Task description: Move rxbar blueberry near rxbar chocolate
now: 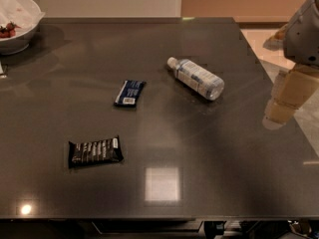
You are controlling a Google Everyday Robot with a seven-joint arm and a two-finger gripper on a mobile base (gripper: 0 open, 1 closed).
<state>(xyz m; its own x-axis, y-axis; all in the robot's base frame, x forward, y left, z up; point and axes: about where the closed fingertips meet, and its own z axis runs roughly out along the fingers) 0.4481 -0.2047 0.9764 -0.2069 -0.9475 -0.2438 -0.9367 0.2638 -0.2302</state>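
The rxbar blueberry point(130, 92), a dark-blue wrapper with a white patch at its near end, lies flat near the middle of the dark table point(164, 148). The rxbar chocolate point(94, 152), a black wrapper with white lettering, lies flat toward the front left, well apart from the blue bar. My gripper point(285, 97) hangs at the right edge of the table, above the surface, far to the right of both bars and holding nothing I can see.
A clear plastic water bottle point(195, 77) lies on its side right of the blue bar. A white bowl point(15, 21) with red food stands at the back left corner. The table's right edge runs under my gripper.
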